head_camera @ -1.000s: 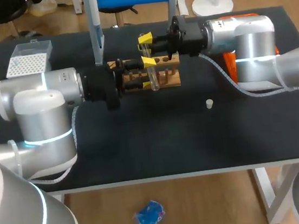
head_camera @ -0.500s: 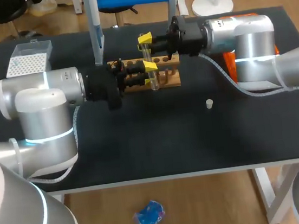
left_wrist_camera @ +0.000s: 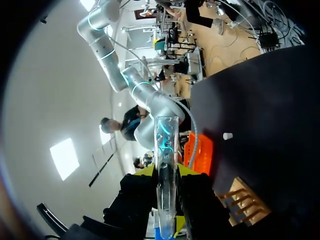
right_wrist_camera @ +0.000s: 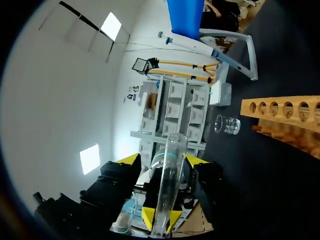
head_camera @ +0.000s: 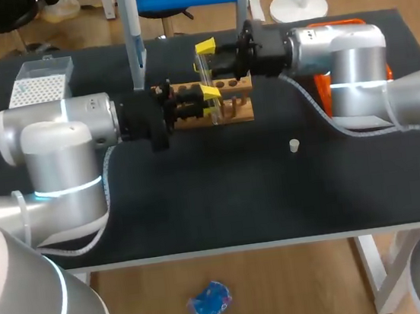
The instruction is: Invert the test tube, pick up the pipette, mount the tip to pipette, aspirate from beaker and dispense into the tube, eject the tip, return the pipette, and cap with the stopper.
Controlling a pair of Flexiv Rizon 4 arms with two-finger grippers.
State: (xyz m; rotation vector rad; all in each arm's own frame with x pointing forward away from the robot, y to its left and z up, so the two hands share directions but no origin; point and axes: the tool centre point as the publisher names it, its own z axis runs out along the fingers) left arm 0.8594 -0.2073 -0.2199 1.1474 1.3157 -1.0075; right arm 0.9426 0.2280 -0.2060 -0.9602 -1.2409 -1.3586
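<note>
Left wrist view shows the test tube (left_wrist_camera: pixel 165 165) clamped between the fingers of my left gripper (left_wrist_camera: pixel 166 172). Its long axis crosses them, with the open mouth past the tips and the closed end back toward the wrist. Against the table (left_wrist_camera: pixel 260 100) it runs closer to level than upright.

Right wrist view has the same tube passing between the spread fingers of my right gripper (right_wrist_camera: pixel 162 161). A gap shows on one side, so that gripper is released. The closed end lies beyond its tips.

Head view places both grippers facing each other above the wooden rack (head_camera: pixel 241 112), near the middle of the table's far edge. The glass is too faint there to tell which end is which. The stopper (head_camera: pixel 294 145) lies alone, right of the table's middle.

Only the right wrist view shows the beaker (right_wrist_camera: pixel 227 124), just beyond the rack's end. The pipette (head_camera: pixel 132 36) hangs by the far edge, left of the rack, and the tip box (head_camera: pixel 42 86) sits at the far left corner.
</note>
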